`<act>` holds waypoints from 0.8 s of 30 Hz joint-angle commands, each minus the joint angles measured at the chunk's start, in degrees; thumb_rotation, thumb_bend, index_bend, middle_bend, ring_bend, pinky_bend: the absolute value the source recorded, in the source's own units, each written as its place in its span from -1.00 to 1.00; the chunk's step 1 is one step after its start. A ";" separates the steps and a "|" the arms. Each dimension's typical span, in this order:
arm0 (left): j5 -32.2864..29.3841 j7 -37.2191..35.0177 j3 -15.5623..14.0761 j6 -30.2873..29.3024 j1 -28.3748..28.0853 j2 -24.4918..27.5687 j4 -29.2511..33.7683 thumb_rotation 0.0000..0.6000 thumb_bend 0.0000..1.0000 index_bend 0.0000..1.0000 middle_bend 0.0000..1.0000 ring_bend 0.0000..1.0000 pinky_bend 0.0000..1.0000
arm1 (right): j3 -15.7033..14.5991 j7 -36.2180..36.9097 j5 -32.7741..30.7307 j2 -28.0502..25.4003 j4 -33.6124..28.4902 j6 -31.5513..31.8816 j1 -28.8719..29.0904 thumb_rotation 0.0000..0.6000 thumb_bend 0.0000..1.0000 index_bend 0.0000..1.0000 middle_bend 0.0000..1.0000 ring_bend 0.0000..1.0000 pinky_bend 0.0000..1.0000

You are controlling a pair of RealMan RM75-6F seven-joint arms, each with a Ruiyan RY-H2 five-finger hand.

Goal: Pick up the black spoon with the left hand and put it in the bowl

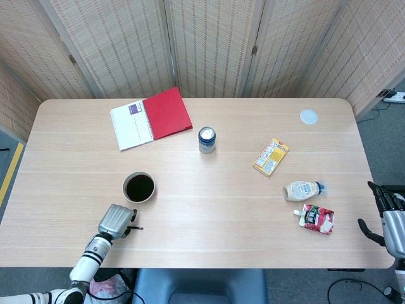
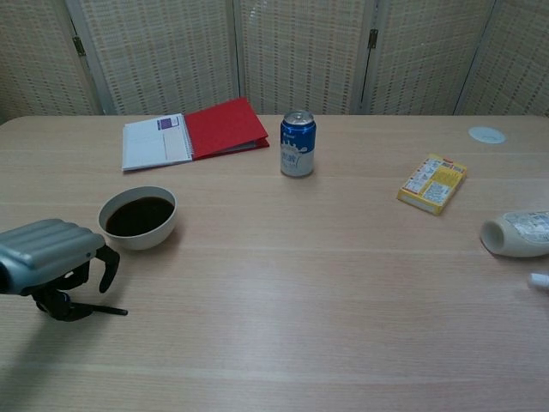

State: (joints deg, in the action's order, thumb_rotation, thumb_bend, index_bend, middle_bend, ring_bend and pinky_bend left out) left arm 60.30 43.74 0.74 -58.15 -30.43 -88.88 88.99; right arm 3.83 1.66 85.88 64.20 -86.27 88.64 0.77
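Fingers [image 2: 105, 268] of the left hand [image 2: 51, 257] are curling down over the black spoon [image 2: 81, 308], which is lying flat on the table [image 1: 209, 215] near the front-left edge, its thin handle sticking out toward the right. Whether the hand is actually gripping yet, I cannot tell: the fingers are arched around the spoon's bowl end, but the contact itself is hidden under the palm in both views. For a clean pickup, I'd say the fingertips need to be pinching that low, flat end firmly against the thumb before any lift, since a slim spoon on smooth wood is likely to skid or pivot away.

Just behind and slightly right of the hand, the bowl [image 1: 138, 187] is standing close by, dark inside, so the carry is looking short: up, a little back, then release over the rim. The risk is knocking the bowl's near wall on the way.

Further back, the notebook [image 1: 151, 118] and the can [image 1: 207, 139] are sitting well apart from this work, leaving open tabletop around the bowl.

Over at the far right, the right hand [image 1: 386, 218] is hanging off the table edge, fingers loosely spread and holding nothing, near the red pouch [image 1: 317, 218] and the squeeze bottle [image 1: 302, 190].
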 commanded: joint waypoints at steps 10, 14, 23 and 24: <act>-6.69 9.02 -0.94 -2.79 -2.04 -1.66 3.15 1.00 -0.32 0.08 1.00 0.91 1.00 | -0.02 0.62 -0.35 0.09 0.52 0.18 -0.47 1.00 -0.55 -1.00 -0.66 -0.57 -0.39; -8.44 10.95 -1.11 -4.17 -2.40 -2.62 3.16 1.00 -0.32 0.08 1.00 0.91 1.00 | -0.02 0.82 -0.42 0.11 0.72 0.30 -0.64 1.00 -0.55 -1.00 -0.66 -0.57 -0.39; -10.74 11.93 -1.12 -5.45 -3.13 -3.64 3.48 1.00 -0.28 0.09 1.00 0.91 1.00 | -0.01 1.14 -0.46 0.11 0.95 0.44 -0.88 1.00 -0.55 -1.00 -0.66 -0.57 -0.39; -10.89 12.01 -1.25 -5.53 -3.20 -3.81 3.45 1.00 -0.28 0.09 1.00 0.91 1.00 | 0.00 1.19 -0.44 0.12 0.97 0.53 -0.94 1.00 -0.55 -1.00 -0.66 -0.57 -0.39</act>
State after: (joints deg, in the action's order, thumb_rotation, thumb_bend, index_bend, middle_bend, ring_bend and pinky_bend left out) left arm 49.52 55.72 -0.44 -63.61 -33.56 -92.59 92.45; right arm 3.83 2.85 85.44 64.32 -85.30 89.17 -0.15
